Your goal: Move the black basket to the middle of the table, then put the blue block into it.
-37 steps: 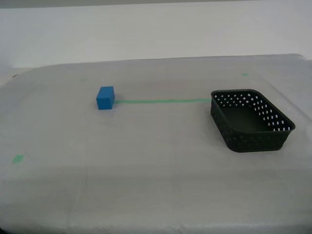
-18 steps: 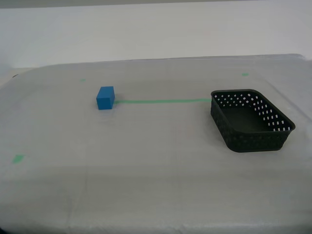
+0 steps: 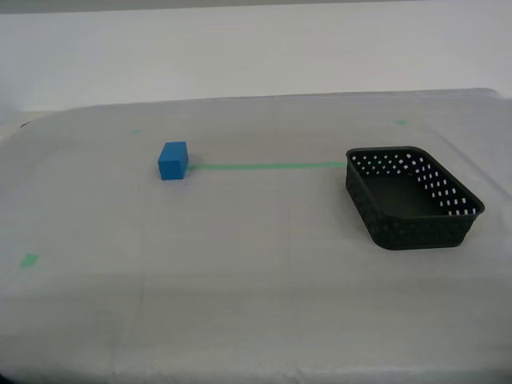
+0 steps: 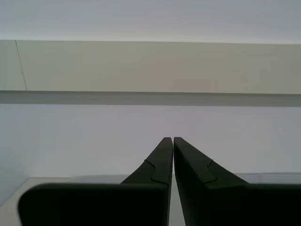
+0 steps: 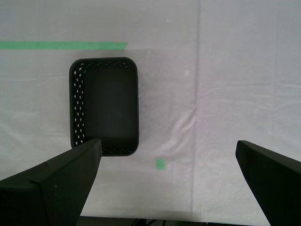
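My first gripper (image 5: pixel 167 162) hangs high above the table with its two dark fingers (image 5: pixel 56 181) spread wide apart and nothing between them. Looking down past them, the small rectangular black plastic basket (image 5: pixel 104 106) with rounded corners and hole-punched walls sits on the cloth below, empty, with one end just beside the end of a thin green tape line (image 5: pixel 63 45). A small green square mark (image 5: pixel 160 164) lies on the cloth near the basket's other end.

My second gripper (image 4: pixel 172 141) has its fingers (image 4: pixel 160 160) pressed together, tips touching, gripping nothing. It points at a pale wall rather than at the table.

In the exterior view neither arm shows. The wide table (image 3: pixel 256 288), covered in whitish-grey cloth, carries the black basket (image 3: pixel 412 196) at the exterior view's right, resting flat at one end of the green tape line (image 3: pixel 268 166). The small bright-blue cube-like block (image 3: pixel 173 160) stands upright at the tape line's other end, toward the exterior view's left, well apart from the basket. Small green marks (image 3: pixel 30 260) dot the cloth.
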### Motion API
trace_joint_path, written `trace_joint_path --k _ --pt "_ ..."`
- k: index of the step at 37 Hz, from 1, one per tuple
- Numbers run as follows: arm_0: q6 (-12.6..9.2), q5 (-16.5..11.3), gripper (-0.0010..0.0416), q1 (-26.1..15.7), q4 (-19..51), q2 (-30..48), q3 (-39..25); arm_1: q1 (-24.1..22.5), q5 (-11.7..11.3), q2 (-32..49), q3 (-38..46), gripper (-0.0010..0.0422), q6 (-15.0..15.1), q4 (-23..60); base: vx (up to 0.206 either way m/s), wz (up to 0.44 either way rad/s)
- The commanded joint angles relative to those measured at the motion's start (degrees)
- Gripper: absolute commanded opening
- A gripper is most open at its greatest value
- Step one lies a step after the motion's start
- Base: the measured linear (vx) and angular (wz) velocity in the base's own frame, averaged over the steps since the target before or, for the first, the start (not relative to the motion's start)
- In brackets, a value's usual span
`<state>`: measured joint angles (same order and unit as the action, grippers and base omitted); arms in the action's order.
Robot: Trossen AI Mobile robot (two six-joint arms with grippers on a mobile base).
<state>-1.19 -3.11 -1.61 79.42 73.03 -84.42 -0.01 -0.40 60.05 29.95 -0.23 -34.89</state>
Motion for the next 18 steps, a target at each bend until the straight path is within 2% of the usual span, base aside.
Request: trace_joint_path --k 1,7,12,18 --pt "-0.13 0.17 0.0395 -0.07 -0.11 0.00 -0.07 -0.02 0.00 -0.02 0.02 0.0000 0.09 -0.31 0.000 0.000" --pt "-0.20 -0.09 0.0376 -0.09 -0.59 0.63 -0.07 -0.02 0.00 -0.02 0.02 0.0000 0.09 -0.31 0.000 0.000" --pt "-0.22 -1.84 0.0356 -0.37 -1.73 0.74 -0.07 0.00 0.00 -0.02 0.02 0.0000 0.09 -0.33 0.000 0.000" --pt "-0.72 -1.55 0.0346 -0.55 -2.36 0.74 -0.04 -0.02 0.00 -0.02 0.02 0.0000 0.09 -0.31 0.000 0.000"
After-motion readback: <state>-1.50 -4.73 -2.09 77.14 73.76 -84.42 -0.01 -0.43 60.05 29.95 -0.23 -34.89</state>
